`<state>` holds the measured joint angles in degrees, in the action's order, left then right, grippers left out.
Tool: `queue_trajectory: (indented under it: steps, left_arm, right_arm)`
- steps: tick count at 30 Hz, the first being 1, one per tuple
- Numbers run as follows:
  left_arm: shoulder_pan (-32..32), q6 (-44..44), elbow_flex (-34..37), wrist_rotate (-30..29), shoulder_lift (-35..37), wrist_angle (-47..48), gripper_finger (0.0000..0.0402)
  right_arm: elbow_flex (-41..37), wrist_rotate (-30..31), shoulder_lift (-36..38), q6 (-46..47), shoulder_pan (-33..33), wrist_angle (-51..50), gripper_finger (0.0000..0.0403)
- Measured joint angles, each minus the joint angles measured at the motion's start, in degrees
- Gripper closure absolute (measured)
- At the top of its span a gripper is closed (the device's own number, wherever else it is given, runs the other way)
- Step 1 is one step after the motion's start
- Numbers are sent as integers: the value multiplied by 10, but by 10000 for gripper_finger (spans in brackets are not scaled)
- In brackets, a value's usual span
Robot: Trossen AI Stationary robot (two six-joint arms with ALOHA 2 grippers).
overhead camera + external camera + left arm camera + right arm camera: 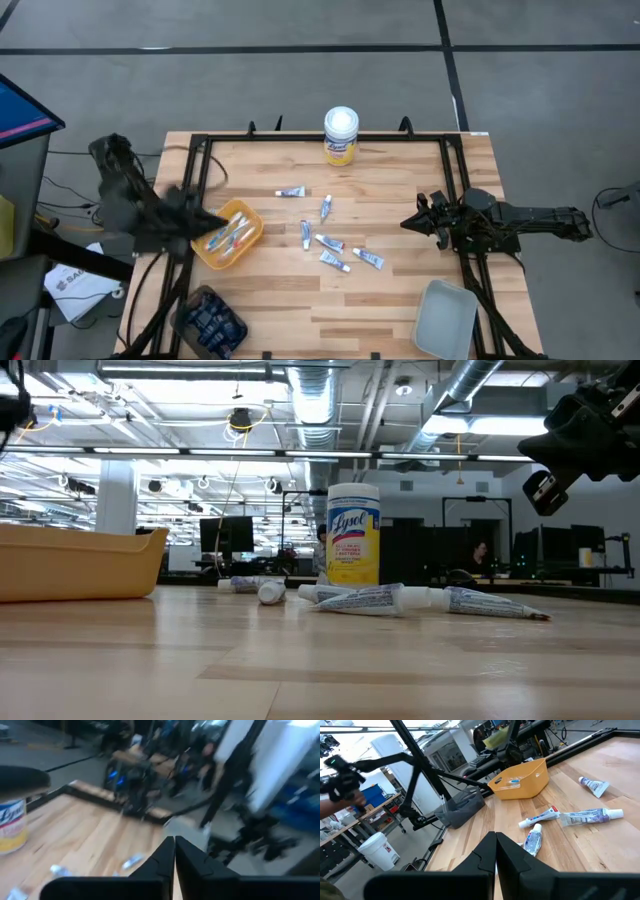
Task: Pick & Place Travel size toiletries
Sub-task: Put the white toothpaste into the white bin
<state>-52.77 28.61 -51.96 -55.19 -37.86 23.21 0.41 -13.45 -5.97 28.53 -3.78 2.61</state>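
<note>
Six white tubes (332, 243) lie loose mid-table, a few more toiletries already in the yellow bin (229, 234) at left. The left gripper (205, 222) moves fast, fingers together, high over that bin, the right gripper (412, 222) likewise closed, empty, right of the tubes. It looks like a moment between picks: next, one gripper must open and reach a tube, the far canister (341, 135) left alone

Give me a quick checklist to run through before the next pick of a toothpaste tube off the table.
1. Tubes left to pick: ok, six small white tubes lie loose on the wood.
2. Yellow bin ready to receive: ok, it sits upright and open at the left, with items already in it.
3. Left end effector empty: ok, fingers shut on nothing, over the yellow bin.
4. Right end effector empty: ok, fingers shut on nothing, at the table's right edge.
5. Fingers open for a grasp: not ok, both need opening first.
6. Lysol canister out of the way: ok, it stands at the far edge, apart from the tubes.
</note>
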Motion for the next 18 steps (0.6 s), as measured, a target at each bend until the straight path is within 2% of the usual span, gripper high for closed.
queue_trajectory:
  steps: [3,9,18]
  left_arm:
    - [0,-73,0,44,76,-40,400]
    - [0,-305,-1,120,172,-130,401]
    - [0,-418,4,227,277,-134,401]
  right_arm:
    - [0,0,0,0,0,0,403]
    - [0,0,0,0,0,0,403]
    - [0,0,0,0,0,0,403]
